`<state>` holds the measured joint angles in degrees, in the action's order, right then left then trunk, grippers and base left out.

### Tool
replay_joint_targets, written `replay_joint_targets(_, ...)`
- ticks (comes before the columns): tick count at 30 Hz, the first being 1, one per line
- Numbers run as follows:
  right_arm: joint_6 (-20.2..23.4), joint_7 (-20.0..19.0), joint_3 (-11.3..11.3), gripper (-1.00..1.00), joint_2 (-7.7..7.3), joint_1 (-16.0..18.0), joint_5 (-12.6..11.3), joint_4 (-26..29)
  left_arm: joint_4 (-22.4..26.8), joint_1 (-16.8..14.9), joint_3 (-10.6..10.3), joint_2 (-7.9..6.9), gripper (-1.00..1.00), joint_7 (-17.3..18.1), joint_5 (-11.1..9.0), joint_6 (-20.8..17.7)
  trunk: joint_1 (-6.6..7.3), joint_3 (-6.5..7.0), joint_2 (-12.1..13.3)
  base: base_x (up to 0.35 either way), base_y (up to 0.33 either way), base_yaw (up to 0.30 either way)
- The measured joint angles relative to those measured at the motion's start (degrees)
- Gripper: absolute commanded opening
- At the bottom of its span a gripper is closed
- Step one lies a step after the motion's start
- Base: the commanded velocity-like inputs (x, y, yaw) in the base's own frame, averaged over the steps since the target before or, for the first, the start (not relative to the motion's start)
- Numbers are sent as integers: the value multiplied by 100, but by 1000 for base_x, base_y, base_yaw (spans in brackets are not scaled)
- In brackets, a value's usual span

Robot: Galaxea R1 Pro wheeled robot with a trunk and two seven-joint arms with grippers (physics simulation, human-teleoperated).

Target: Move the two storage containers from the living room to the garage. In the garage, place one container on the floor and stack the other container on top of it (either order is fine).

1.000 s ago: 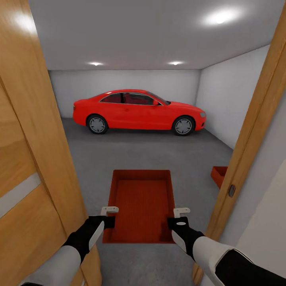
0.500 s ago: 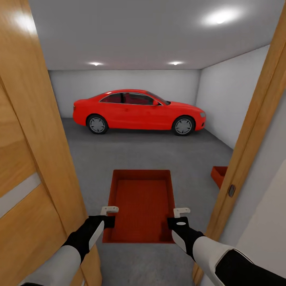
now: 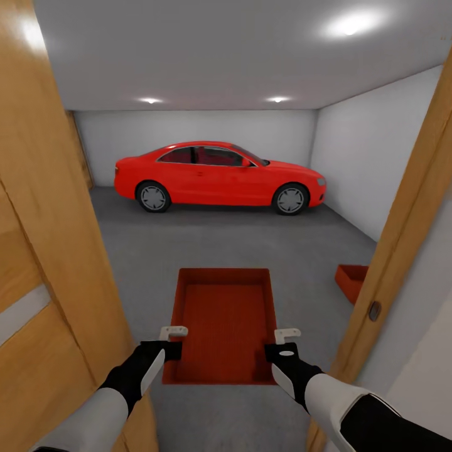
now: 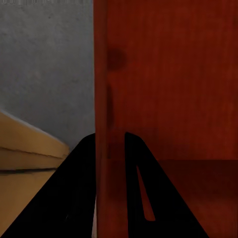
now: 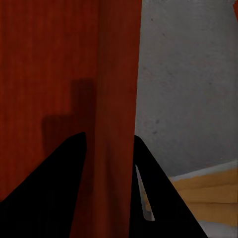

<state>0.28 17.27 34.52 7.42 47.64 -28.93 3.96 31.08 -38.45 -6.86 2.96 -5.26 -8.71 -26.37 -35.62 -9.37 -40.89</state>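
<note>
Garage (image 3: pixel 207 125) doorway: claw-held storage container (image 3: pixel 225 320), unlabelled.

The garage floor (image 3: pixel 251 245) is grey, rough, speckled concrete that stretches from the doorway to the white back wall. A red coupe (image 3: pixel 216 176) stands on it at the far end, side-on, all visible wheels on the concrete. Near the right wall, a red-orange storage container (image 3: pixel 351 280) sits directly on the floor, partly hidden behind the wooden door frame (image 3: pixel 402 251). The same grey concrete shows in both wrist views, beside the wall of a red-orange bin (image 4: pixel 163 99).
</note>
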Motion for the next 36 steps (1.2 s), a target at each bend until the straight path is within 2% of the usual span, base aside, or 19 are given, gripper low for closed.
replay_joint_targets(12, -1, 7, 6, -100, 0, -1, 3, 4, -15, 0, 2, -1, -100, 7, -2, 20, 0, 0, 0, 302, 0, 0)
replay_joint_targets(36, 0, 10, -3, -100, 9, -2, -3, 2, 12, 1, -12, -12, -100, 0, -16, -13, -3, 0, 1, 9, 0, -23)
